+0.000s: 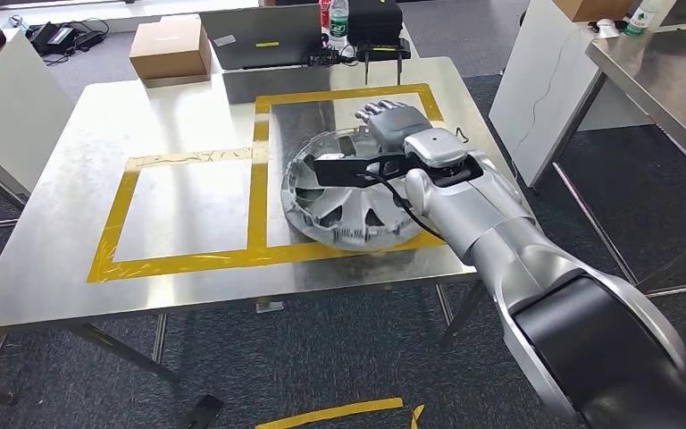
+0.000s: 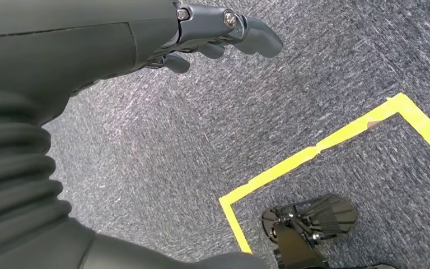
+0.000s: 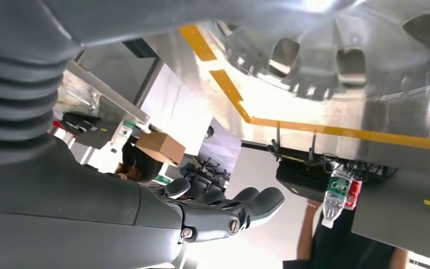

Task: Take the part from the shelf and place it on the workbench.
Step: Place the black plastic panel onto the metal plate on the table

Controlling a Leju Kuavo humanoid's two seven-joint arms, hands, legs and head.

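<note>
The right hand [image 1: 396, 121] extends over the far rim of the part [image 1: 339, 201], its grey fingers straight and close together, palm down; we see nothing held in it, and in the right wrist view the same hand [image 3: 224, 210] shows fingers stretched out side by side with open air beneath them. We cannot tell from the head view whether the fingertips touch the part's rim or hover just above it. The right arm [image 1: 500, 241] is a smooth silver shell with a black band near the elbow, and a black bracket at the wrist reaches out over the centre of the part.

The part is a round, shallow, dish-like wheel cover of matt silver-grey plastic, with radiating spokes, cut-out windows and small ribs around its rim (its hollow inner side faces up). It lies flat on the workbench [image 1: 188, 116], a brushed-steel table with a dull, scuffed sheen. Yellow tape [image 1: 256, 179] marks two adjoining rectangles on the steel; the part sits in the right one, its near edge overlapping the near tape line.

The left hand [image 2: 224, 33] hangs over grey speckled carpet [image 2: 173, 151], fingers loosely extended and holding nothing. A yellow tape corner [image 2: 313, 151] runs across that carpet.

At the workbench's far edge we note a brown cardboard box [image 1: 171, 49] and a black device [image 1: 373, 27] with bottles beside it.
</note>
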